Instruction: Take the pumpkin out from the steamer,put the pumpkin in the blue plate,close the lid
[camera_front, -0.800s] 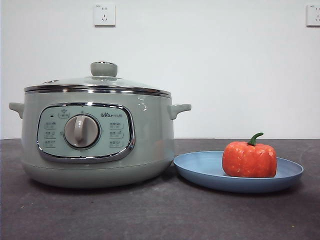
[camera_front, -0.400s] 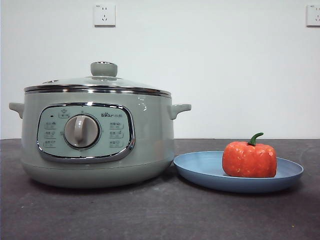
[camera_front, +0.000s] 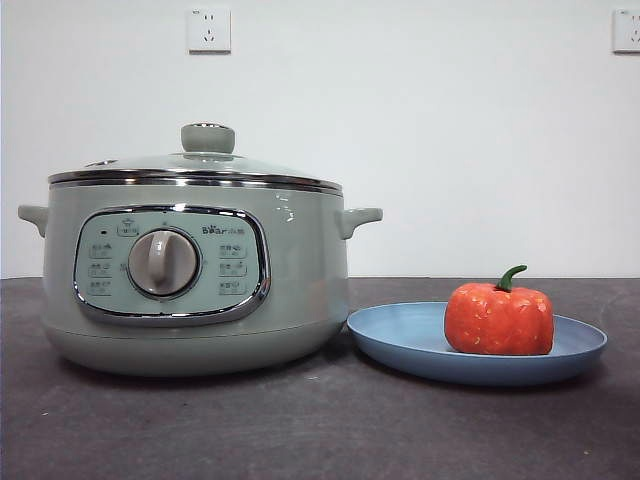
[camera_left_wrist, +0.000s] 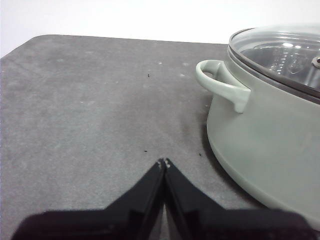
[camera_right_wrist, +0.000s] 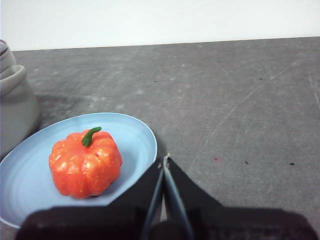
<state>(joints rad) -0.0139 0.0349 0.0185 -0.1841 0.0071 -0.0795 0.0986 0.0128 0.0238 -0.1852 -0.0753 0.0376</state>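
The orange-red pumpkin (camera_front: 498, 318) with a green stem sits on the blue plate (camera_front: 400, 340) to the right of the steamer (camera_front: 300, 290). The glass lid (camera_front: 200, 165) with its sage-green knob sits on the steamer's rim. In the right wrist view the pumpkin (camera_right_wrist: 85, 164) lies on the plate (camera_right_wrist: 132, 135); my right gripper (camera_right_wrist: 165, 159) is shut and empty beside the plate's edge. In the left wrist view the steamer (camera_left_wrist: 260, 145) with its lid (camera_left_wrist: 280, 52) on is beside my left gripper (camera_left_wrist: 163, 163), which is shut and empty over bare table. Neither gripper shows in the front view.
The dark grey table (camera_front: 320, 430) runs to a white wall with two power outlets (camera_front: 208, 30). The steamer's side handle (camera_left_wrist: 220, 82) sticks out toward the left gripper's side.
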